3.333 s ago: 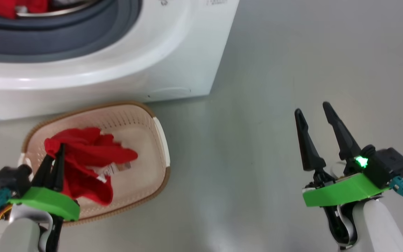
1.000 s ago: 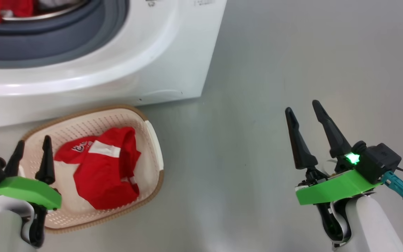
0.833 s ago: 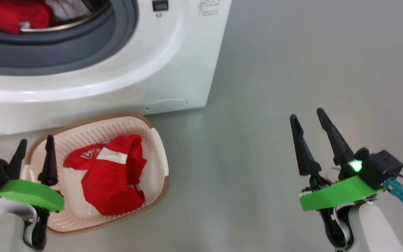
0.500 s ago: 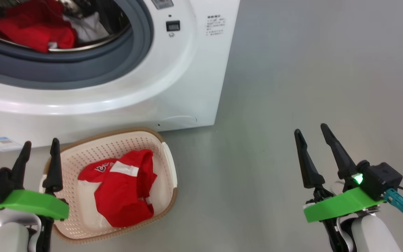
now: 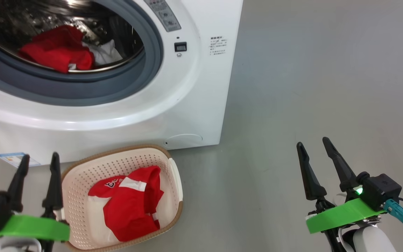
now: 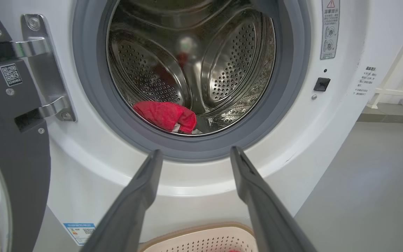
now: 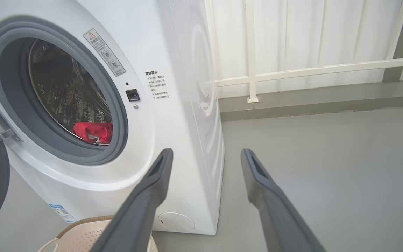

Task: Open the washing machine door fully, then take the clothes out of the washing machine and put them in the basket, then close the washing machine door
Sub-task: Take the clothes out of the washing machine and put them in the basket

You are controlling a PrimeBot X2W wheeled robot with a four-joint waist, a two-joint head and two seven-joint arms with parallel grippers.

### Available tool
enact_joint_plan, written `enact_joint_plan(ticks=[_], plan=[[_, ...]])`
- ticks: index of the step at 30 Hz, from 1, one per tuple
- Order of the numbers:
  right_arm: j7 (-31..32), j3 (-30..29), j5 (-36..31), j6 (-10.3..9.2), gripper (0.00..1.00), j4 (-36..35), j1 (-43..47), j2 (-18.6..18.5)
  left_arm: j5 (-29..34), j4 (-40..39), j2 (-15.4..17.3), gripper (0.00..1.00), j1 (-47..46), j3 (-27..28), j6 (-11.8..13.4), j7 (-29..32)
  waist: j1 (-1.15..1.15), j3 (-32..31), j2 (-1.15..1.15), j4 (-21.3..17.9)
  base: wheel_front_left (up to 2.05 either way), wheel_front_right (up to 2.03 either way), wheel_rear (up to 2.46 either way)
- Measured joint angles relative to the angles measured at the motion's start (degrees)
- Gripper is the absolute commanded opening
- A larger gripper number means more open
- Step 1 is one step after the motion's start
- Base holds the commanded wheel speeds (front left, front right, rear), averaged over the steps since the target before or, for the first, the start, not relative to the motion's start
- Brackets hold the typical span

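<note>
The white washing machine (image 5: 201,87) stands with its round opening bare. Its black washing machine door (image 6: 9,157) is swung out to the left on steel hinges. Red and white clothes (image 5: 56,52) lie at the bottom of the steel drum, the red heap (image 6: 166,115) near the front lip. The cream basket (image 5: 82,171) sits on the floor below the opening, holding one red garment with white panels (image 5: 131,206). My left gripper (image 5: 40,156) hangs open and empty just left of the basket, pointing at the drum. My right gripper (image 5: 312,141) is open and empty over bare floor to the right.
Grey floor (image 5: 310,87) stretches to the right of the machine. A white railing and wall (image 7: 292,70) stand behind it. A blue sticker (image 5: 14,159) marks the machine's lower left front. The open door occupies the space at the left.
The left gripper, earlier shut on the red garment over the basket, has let it go and stands open. The head view has tilted up, bringing more of the drum into sight.
</note>
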Motion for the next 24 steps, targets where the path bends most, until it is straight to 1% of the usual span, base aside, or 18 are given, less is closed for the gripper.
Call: enact_joint_plan(ticks=[1, 6, 16, 24], plan=[[0.0, -0.02, 0.0, 0.0, 1.0, 0.05, 0.01, -0.02, 0.82, -0.85, -0.04, 1.0, 0.92, 0.21, 0.0, 0.0, 0.0, -0.31, 0.0, 0.01, 0.0, 0.0, 0.0], [0.0, -1.19, 0.05, 0.0, 1.0, -0.15, 1.35, -0.31, 1.01, -3.87, -1.78, 1.0, 4.81, 1.57, 0.0, 0.0, 0.0, -1.69, 0.0, 0.27, 0.0, 0.0, 0.0], [0.0, -2.03, 0.4, 0.0, 1.0, -0.23, 5.04, -0.76, 1.89, -9.88, -2.13, 1.0, 12.68, 3.65, 0.0, 0.0, 0.0, -3.98, 0.0, 0.71, 0.0, 0.0, 0.0], [0.0, -2.76, 0.52, 0.0, 1.0, -0.52, 5.96, -0.71, 1.88, -11.83, -2.32, 1.0, 13.85, 4.25, 0.0, 0.0, 0.0, -3.74, 0.0, 1.01, 0.0, 0.0, 0.0]])
